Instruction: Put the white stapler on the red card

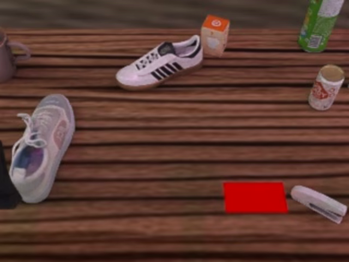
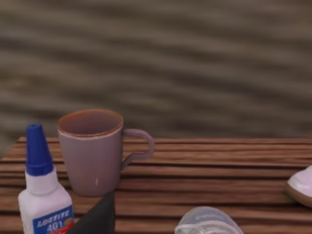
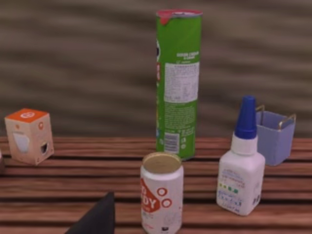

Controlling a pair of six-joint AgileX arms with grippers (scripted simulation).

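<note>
**A:** So, where's the stapler (image 1: 319, 203)?

**B:** Flat on the table (image 1: 163, 158), lying at a slant. It is just beside the card (image 1: 255, 197), at the card's right end, not on it.

**A:** And measured from the claws?

**B:** The left gripper (image 2: 100, 217) shows only as a dark wedge, with a mug (image 2: 92, 151) and a glue bottle (image 2: 44, 204) close ahead. From above, the left arm (image 1: 5, 183) sits at the table's left edge. The stapler is well apart from it, far off to the right. The right gripper (image 3: 97, 217) is also just a wedge, with a can (image 3: 162, 192) close ahead. I cannot tell how the stapler lies from it.

**A:** Spread or pinching?

**B:** Cannot tell for either claw.
</note>
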